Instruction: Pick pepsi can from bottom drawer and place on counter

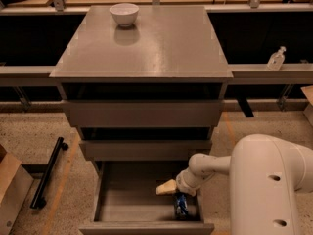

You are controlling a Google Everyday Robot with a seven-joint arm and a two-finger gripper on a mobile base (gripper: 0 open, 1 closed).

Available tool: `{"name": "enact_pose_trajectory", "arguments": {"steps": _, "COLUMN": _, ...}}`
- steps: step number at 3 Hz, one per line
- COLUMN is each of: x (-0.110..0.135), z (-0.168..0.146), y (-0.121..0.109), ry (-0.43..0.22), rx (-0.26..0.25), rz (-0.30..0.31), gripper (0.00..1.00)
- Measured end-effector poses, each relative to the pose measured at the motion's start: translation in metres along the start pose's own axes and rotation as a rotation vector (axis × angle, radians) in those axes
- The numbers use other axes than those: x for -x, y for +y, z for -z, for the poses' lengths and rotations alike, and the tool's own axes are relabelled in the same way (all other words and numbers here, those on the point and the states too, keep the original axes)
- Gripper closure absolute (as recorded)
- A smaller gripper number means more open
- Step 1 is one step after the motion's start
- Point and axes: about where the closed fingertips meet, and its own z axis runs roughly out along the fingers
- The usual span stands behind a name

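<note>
You are at the grasp step; the gripper [170, 189] hangs inside the open bottom drawer [128, 196], right over the pepsi can [181, 206], which sits by the right wall near the front; it is open and has not yet closed on the can; next, close on the can and lift straight up, clear of that wall and the middle drawer [145, 150]; the counter [151, 48] offers bare room before the white bowl [123, 13].

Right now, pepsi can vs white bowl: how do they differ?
Place: the pepsi can sits in the open bottom drawer, near its right front corner; the white bowl stands on the counter, a little left of centre.
Look: the can is dark blue and narrow; the bowl is white, wide and open-topped.
Size: the can looks smaller than the bowl.
Access: the gripper is in the drawer just above the can, far from the bowl.
</note>
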Motion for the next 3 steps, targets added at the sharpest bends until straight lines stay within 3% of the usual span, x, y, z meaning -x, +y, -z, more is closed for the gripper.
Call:
{"name": "enact_pose_trajectory", "arguments": {"steps": 1, "x": 0.001, "z": -0.032, "y": -0.020, "ry": -0.003, "rx": 0.056, "rz": -0.064, "gripper": 0.00}}
{"name": "enact_pose_trajectory", "arguments": {"steps": 3, "x": -0.002, "z": -0.070, "y": -0.037, "ry": 0.029, "rx": 0.096, "rz": -0.124, "gripper": 0.00}}
